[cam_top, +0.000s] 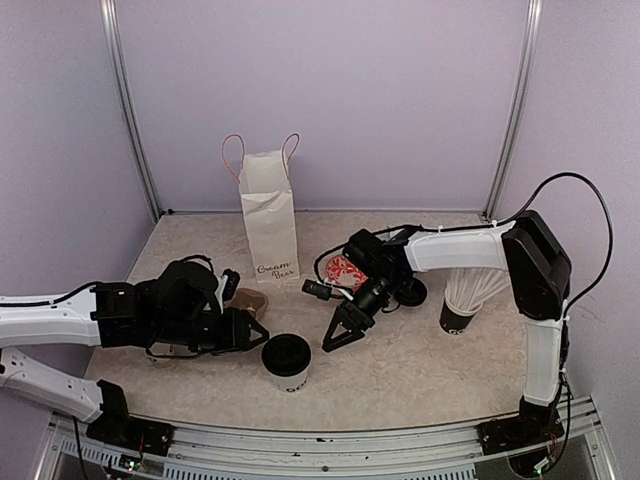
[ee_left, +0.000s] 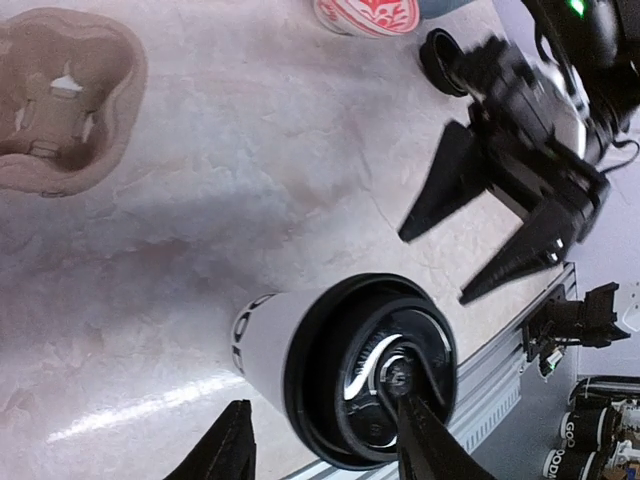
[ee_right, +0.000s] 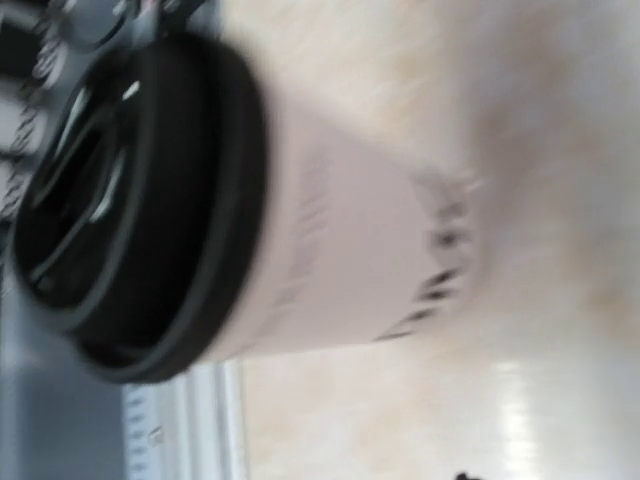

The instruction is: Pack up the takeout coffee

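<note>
One white takeout cup [cam_top: 286, 362] with a black lid stands near the front middle of the table; other cups are to the right. In the left wrist view the cup [ee_left: 270, 335] sits between my open fingertips [ee_left: 235, 440]. My left gripper [cam_top: 250, 325] is open just left of it, not touching. My right gripper [cam_top: 345, 328] is open and empty, hanging just right of the cup, and also shows in the left wrist view [ee_left: 490, 235]. The right wrist view shows the cup [ee_right: 340, 250] close and blurred; its own fingers are out of frame.
A white paper bag [cam_top: 269, 215] with handles stands upright at the back. A brown pulp cup carrier [cam_top: 251, 298] lies by the left arm. A red-patterned cup [cam_top: 345, 269], a black lid [cam_top: 410, 292] and a dark cup of white straws [cam_top: 465, 300] sit to the right.
</note>
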`<control>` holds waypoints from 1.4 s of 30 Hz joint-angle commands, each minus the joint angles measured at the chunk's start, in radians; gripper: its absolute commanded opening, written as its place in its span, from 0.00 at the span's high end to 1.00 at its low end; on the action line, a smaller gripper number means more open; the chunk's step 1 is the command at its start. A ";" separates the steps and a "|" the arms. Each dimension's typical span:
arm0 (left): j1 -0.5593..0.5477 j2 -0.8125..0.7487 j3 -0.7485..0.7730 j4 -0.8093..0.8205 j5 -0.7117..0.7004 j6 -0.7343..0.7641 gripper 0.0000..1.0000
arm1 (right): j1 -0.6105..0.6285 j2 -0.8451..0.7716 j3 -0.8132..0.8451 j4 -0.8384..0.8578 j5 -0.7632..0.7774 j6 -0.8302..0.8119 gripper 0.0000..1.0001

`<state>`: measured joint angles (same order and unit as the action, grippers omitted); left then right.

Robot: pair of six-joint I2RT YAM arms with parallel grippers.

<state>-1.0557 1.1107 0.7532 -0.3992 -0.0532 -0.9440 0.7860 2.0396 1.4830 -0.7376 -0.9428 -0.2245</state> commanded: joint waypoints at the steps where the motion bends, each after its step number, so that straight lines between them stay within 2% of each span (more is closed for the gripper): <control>1: 0.041 -0.050 -0.067 0.008 0.008 -0.053 0.56 | 0.073 -0.034 -0.045 -0.030 -0.095 -0.044 0.44; 8: 0.042 -0.007 -0.067 0.063 0.042 -0.020 0.56 | 0.108 0.014 0.018 -0.052 -0.100 -0.040 0.40; 13: 0.042 0.017 -0.068 0.067 0.067 -0.006 0.57 | 0.118 0.041 0.064 -0.032 -0.022 0.004 0.43; 21: 0.041 -0.039 -0.085 0.024 0.059 -0.031 0.57 | 0.018 0.103 0.202 -0.040 0.112 0.057 0.50; 25: 0.042 -0.068 -0.097 0.014 0.056 -0.041 0.57 | -0.007 0.106 0.231 -0.050 0.101 0.050 0.50; 30: 0.051 -0.071 -0.083 0.006 0.006 -0.044 0.57 | -0.005 0.069 0.180 -0.045 0.037 0.039 0.49; 36: 0.061 -0.040 -0.102 0.102 0.089 -0.056 0.57 | -0.005 0.034 0.107 -0.035 -0.029 0.012 0.48; 42: 0.022 -0.007 -0.083 0.167 0.072 -0.057 0.46 | -0.003 0.022 0.080 -0.034 -0.082 -0.006 0.49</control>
<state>-1.0168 1.0874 0.6651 -0.3012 0.0200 -0.9981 0.7750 2.1166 1.5738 -0.7715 -0.9531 -0.2031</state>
